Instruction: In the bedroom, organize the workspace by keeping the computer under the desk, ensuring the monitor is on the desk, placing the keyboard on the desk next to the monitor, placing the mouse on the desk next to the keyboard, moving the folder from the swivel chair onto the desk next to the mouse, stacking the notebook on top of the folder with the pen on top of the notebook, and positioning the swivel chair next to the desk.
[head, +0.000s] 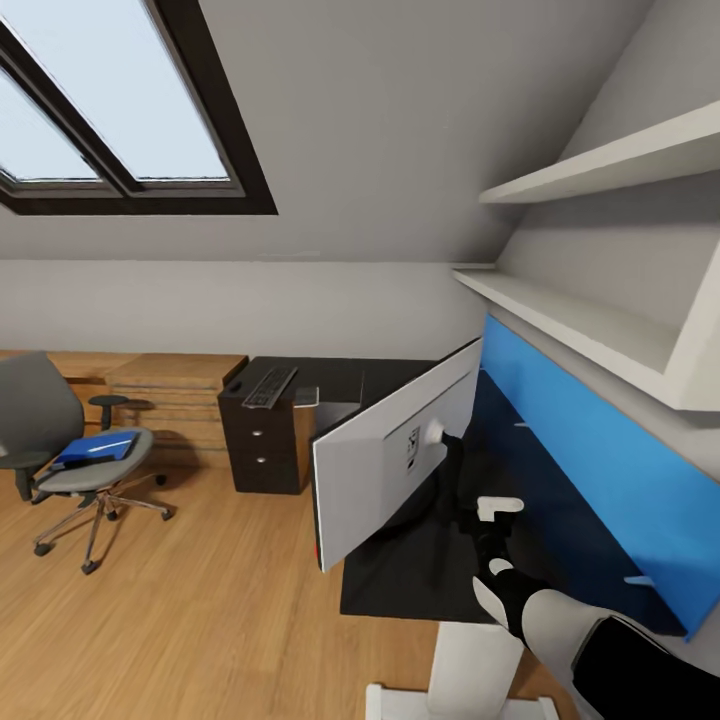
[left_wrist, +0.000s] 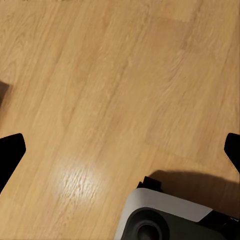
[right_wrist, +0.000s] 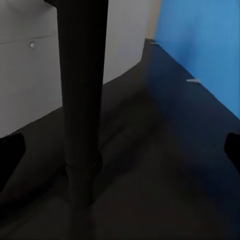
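The monitor (head: 385, 465) stands on the black desk (head: 400, 585) with its light grey back toward me. My right gripper (head: 470, 515) reaches in behind it, open. The black monitor stand (right_wrist: 80, 100) rises just ahead, between the spread fingertips (right_wrist: 10, 152) but not touching them. The keyboard (head: 270, 386) lies on the desk's far end, with a small pale flat item (head: 306, 396) beside it that I cannot identify. The blue folder (head: 95, 448) rests on the seat of the swivel chair (head: 45, 425) at far left. My left gripper (left_wrist: 120, 150) hangs open over the wooden floor. The computer is out of view.
A blue panel (head: 600, 450) lines the wall behind the desk, under white shelves (head: 590, 320). Light wooden low cabinets (head: 170, 385) stand along the back wall. Part of my own base (left_wrist: 165, 220) sits on the floor (head: 180, 620) below the left gripper.
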